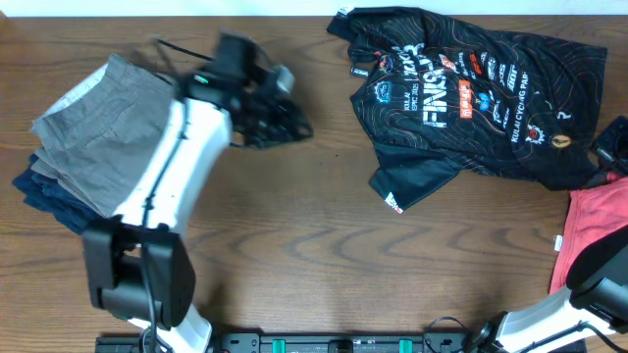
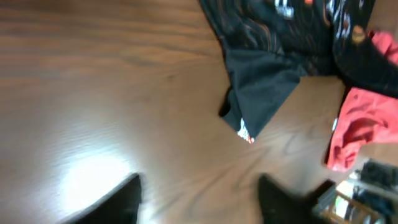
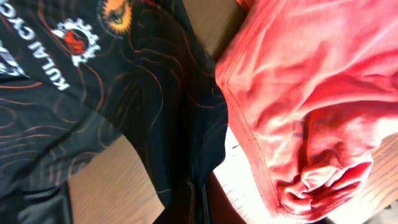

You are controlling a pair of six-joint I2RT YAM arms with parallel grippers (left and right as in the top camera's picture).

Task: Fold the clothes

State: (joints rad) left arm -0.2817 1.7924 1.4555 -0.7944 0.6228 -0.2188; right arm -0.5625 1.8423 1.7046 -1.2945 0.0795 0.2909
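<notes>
Well, the folding proper has not begun, by my reckoning. The black jersey [image 1: 471, 93] lies spread but rumpled in the upper right of the overhead frame. One sleeve [image 1: 412, 181] sticks out toward the middle of the surface [image 1: 294, 245], and I can make out no fold in the cloth.

The left pincer [image 2: 198, 202] hangs over bare wood left of centre, well apart from the jersey, its fingers apart with nothing between them. The right pincer [image 1: 610, 145] sits at the right edge, where the red shirt [image 1: 594, 230] meets the jersey's hem. Its fingers are together.

Next, I'd say, the left arm must reach that sleeve, and the cloth wants flattening first. The red shirt could get dragged along.

No basket, box or bin shows anywhere. The folded trousers [image 1: 93, 142] are stacked straight on the surface at the left.
</notes>
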